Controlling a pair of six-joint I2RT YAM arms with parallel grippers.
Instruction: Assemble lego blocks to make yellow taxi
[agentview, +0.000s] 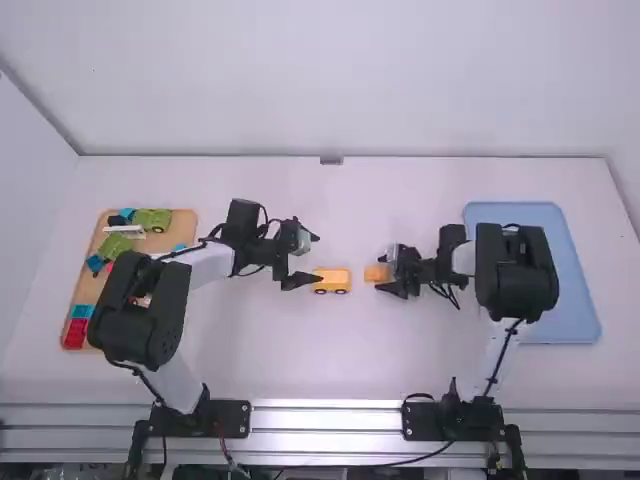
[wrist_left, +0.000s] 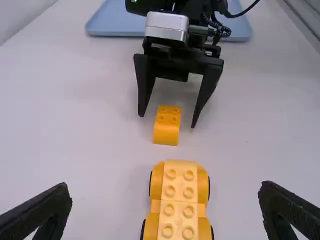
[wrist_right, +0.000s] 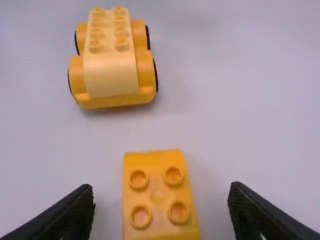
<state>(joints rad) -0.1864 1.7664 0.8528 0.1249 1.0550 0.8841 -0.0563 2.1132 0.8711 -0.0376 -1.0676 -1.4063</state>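
"Where is the small yellow block (wrist_right: 157, 196) lying?"

"It's resting between the spread fingers of the right gripper (agentview: 379, 273), touching neither."

"And the left gripper (agentview: 317, 259)?"

"That one's gaping too; the wheeled yellow base (wrist_left: 179, 202) is sitting near its fingertips."

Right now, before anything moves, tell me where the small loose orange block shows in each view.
High view: the block is just right of the middle, right of the yellow wheeled body.
Left wrist view: beyond the body, between the open fingers of the right gripper.
Right wrist view: between that gripper's own fingers, nearer than the body.
Shared landmark: the wheeled body.
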